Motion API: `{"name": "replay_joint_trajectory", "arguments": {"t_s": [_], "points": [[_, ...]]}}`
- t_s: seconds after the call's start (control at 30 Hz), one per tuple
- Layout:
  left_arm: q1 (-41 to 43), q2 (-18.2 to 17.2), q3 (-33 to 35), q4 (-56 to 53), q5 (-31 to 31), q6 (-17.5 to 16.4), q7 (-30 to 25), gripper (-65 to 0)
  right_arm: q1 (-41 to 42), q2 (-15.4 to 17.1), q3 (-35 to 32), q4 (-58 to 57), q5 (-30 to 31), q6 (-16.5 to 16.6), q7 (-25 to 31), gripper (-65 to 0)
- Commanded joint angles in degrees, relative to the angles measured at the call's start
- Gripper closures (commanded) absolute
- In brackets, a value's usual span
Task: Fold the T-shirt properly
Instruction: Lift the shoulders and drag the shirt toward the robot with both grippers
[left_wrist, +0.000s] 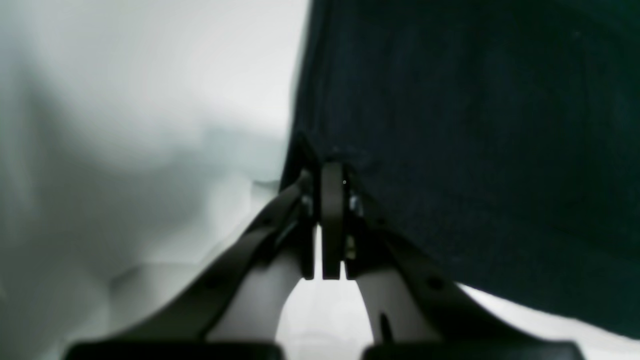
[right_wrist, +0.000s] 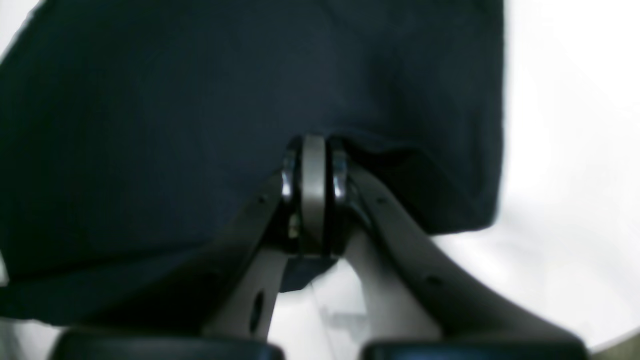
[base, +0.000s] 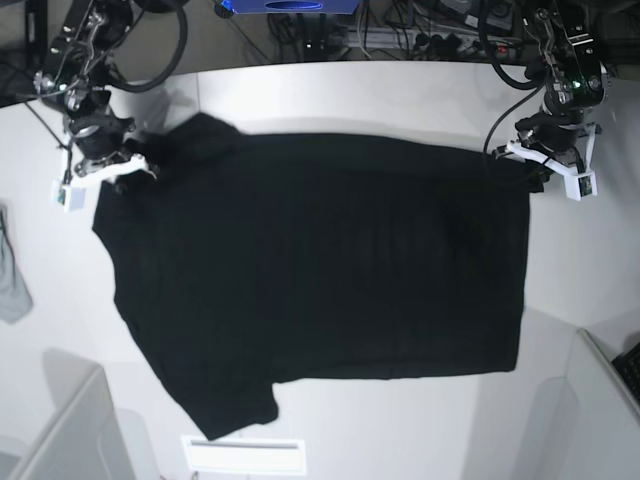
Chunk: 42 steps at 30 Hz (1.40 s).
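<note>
The black T-shirt (base: 320, 280) lies spread sideways on the white table (base: 330, 90), with its sleeves toward the left and its hem toward the right. My left gripper (left_wrist: 331, 172) is shut on the shirt's far hem corner; in the base view the left gripper (base: 520, 162) is at the upper right. My right gripper (right_wrist: 313, 150) is shut on cloth at the far sleeve and shoulder; in the base view the right gripper (base: 140, 166) is at the upper left. The shirt (left_wrist: 475, 140) fills the right of the left wrist view. It (right_wrist: 200, 115) covers most of the right wrist view. The collar mark is hidden.
A small light-grey cloth (base: 12, 275) lies at the table's left edge. A white strip (base: 240, 455) sits at the near edge below the near sleeve. Grey box-like walls stand at the near left (base: 60, 430) and near right (base: 600, 400). Cables and gear (base: 420, 25) lie beyond the far edge.
</note>
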Motion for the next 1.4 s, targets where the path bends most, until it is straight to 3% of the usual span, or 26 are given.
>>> {"name": "replay_joint_trajectory", "arguments": {"t_s": [0.0,0.37,1.03,1.37], "points": [[-0.8,-0.5,-0.5,0.9,-0.4,-0.2,-0.8,0.0,1.2,0.5,0.2,0.8,0.2,0.2,0.2,0.0],[-5.2,2.0,0.2,-1.5,11.9,-0.4,-0.8,0.0,12.6,0.5,0.0,-8.3,0.1,0.1,-3.2,0.0],[-10.6,1.7,0.1,-6.5,12.5,-0.3,-0.8,0.0,25.8,1.7,-0.1,-23.4,0.1,0.1,-2.9,0.0],[-14.6,1.6,0.1,-9.9,12.5,-0.2,-0.8,0.0,28.1,1.7,-0.1,-27.8,0.1,0.1,-2.8,0.0]]}}
